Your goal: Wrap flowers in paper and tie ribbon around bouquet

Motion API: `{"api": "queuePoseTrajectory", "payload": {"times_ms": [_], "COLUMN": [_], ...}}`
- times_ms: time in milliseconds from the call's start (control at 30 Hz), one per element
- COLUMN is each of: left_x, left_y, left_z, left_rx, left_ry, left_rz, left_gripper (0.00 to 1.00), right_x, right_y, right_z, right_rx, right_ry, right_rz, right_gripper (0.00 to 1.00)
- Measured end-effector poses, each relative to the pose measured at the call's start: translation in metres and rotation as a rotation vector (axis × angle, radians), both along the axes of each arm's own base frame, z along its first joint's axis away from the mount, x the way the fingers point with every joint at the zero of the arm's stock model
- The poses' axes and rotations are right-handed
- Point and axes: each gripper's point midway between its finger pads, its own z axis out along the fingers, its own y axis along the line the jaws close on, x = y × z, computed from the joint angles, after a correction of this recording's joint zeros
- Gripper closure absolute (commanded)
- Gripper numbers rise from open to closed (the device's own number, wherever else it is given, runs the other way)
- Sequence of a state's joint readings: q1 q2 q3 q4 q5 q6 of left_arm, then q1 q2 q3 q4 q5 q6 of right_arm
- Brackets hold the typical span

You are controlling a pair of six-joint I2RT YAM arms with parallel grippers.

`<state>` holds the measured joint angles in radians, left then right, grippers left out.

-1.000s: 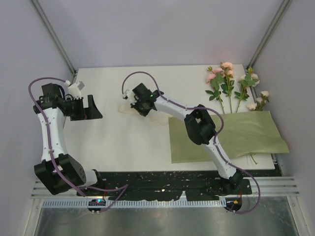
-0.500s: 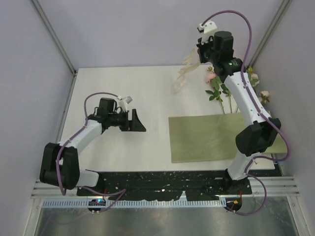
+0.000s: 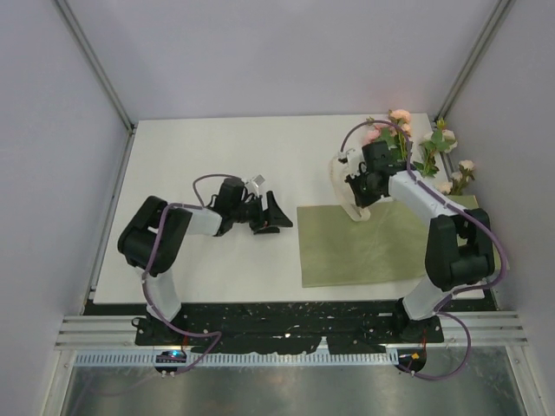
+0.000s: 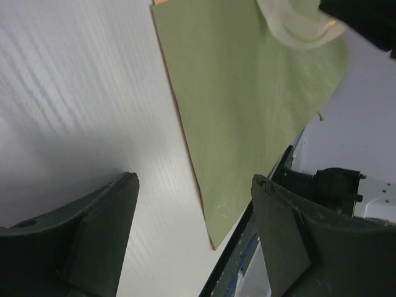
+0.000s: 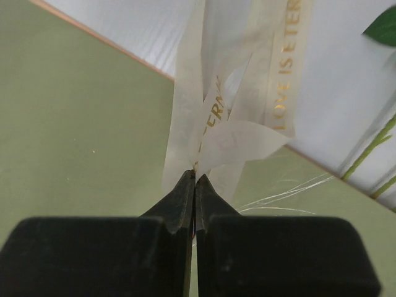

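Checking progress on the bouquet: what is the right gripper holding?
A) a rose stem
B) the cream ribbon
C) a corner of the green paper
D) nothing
B: the right gripper is shut on the ribbon, whose cream printed strips fan out from its closed fingertips.

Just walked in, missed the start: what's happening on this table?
The right tool is shut on the cream ribbon, holding it over the far edge of the olive paper. The left tool is open and empty, low beside the paper's left edge. The flowers lie at the paper's far edge, not yet wrapped.
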<state>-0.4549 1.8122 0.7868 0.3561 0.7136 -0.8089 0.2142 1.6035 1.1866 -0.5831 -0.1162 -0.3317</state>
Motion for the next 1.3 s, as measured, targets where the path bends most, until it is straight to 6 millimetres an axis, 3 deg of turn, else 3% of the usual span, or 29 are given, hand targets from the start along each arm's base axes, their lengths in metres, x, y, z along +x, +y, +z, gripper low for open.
{"api": "queuePoseTrajectory", "payload": {"times_ms": [100,300,733,800,900,1000,1067,1133,1233,1300], "left_x": [0.014,0.027,0.041,0.038,0.032,0.027,0.027,0.026,0.039,0.051], "left_y": [-0.014,-0.042,-0.111,-0.123,-0.132,-0.13,-0.122,-0.11,-0.065,-0.029], "left_z": [0.0,-0.003,0.001,0.003,0.001,-0.01,-0.018,-0.026,-0.023,-0.014], "left_rx": [-0.019,-0.023,-0.088,-0.11,-0.115,-0.073,-0.041,-0.001,0.067,0.122], "left_ry": [-0.008,-0.013,-0.004,-0.003,0.003,0.023,0.039,0.054,0.058,0.037], "left_rz": [0.031,0.074,0.082,0.07,0.056,0.058,0.064,0.066,0.111,0.147], "left_gripper": [0.25,0.26,0.2,0.27,0.51,0.84,0.96,1.0,1.0,1.0], "right_x": [-0.018,-0.033,-0.025,-0.025,-0.025,-0.025,-0.026,-0.025,-0.018,-0.003], "right_y": [-0.005,-0.005,0.0,0.0,0.0,0.0,0.001,0.004,0.0,-0.007], "right_z": [-0.034,-0.086,-0.086,-0.086,-0.086,-0.086,-0.085,-0.084,-0.074,-0.05], "right_rx": [-0.031,-0.054,-0.062,-0.062,-0.062,-0.06,-0.054,-0.042,-0.033,-0.018], "right_ry": [0.119,0.297,0.419,0.422,0.425,0.425,0.428,0.428,0.404,0.34], "right_rz": [0.006,0.015,0.017,0.017,0.015,0.014,0.012,0.011,-0.004,-0.023], "right_gripper": [0.94,0.94,0.94,0.94,0.94,0.94,0.94,0.94,0.94,0.94]}}
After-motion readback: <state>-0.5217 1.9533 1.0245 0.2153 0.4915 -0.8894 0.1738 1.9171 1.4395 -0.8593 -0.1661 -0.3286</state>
